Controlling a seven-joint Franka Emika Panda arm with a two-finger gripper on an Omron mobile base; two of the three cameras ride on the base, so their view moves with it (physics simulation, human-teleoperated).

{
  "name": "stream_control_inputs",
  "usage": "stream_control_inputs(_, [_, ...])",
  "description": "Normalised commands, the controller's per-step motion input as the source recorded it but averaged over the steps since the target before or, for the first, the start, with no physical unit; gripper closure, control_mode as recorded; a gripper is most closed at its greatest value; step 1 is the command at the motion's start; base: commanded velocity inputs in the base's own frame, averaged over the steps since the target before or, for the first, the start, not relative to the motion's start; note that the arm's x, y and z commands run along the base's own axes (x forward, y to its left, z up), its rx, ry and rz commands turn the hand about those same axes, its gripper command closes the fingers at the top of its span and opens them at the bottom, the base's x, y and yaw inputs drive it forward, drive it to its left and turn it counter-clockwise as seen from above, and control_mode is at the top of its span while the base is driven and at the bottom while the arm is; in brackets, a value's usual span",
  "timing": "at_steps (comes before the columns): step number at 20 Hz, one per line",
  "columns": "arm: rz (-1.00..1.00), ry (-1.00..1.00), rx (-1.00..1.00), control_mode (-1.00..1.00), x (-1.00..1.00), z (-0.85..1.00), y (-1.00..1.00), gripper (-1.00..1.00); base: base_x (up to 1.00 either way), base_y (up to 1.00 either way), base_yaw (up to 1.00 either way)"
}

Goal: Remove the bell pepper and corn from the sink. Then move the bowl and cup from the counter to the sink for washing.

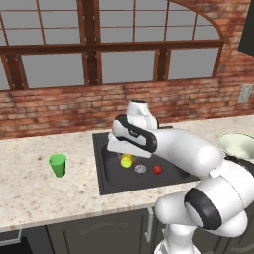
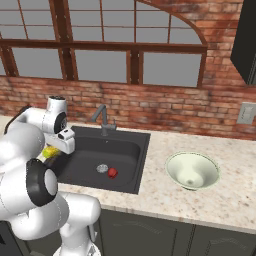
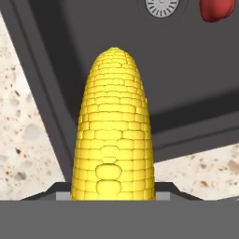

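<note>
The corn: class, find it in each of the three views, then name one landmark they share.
Left base view: the corn shows just under the hand, over the sink's left part.
Right base view: at the left, beside the arm, by the sink's left edge.
Hand view: centre, filling the middle.
Shared landmark: the round silver drain.
</note>
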Motion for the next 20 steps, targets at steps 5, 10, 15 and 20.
stream_control_inputs(5, [0.0, 0.0, 0.0, -1.0, -0.09, 0.01, 0.34, 1.0, 0.0, 0.0, 0.0])
stream_control_inputs(10, [0.0, 0.0, 0.0, -1.0, -0.09, 0.0, 0.37, 1.0, 0.0, 0.0, 0.0])
stream_control_inputs(15, [0.0, 0.0, 0.0, -1.0, -0.06, 0.0, 0.41, 1.0, 0.0, 0.0, 0.0])
stream_control_inputs(20, [0.0, 0.0, 0.0, -1.0, -0.07, 0.0, 0.44, 1.0, 0.0, 0.0, 0.0])
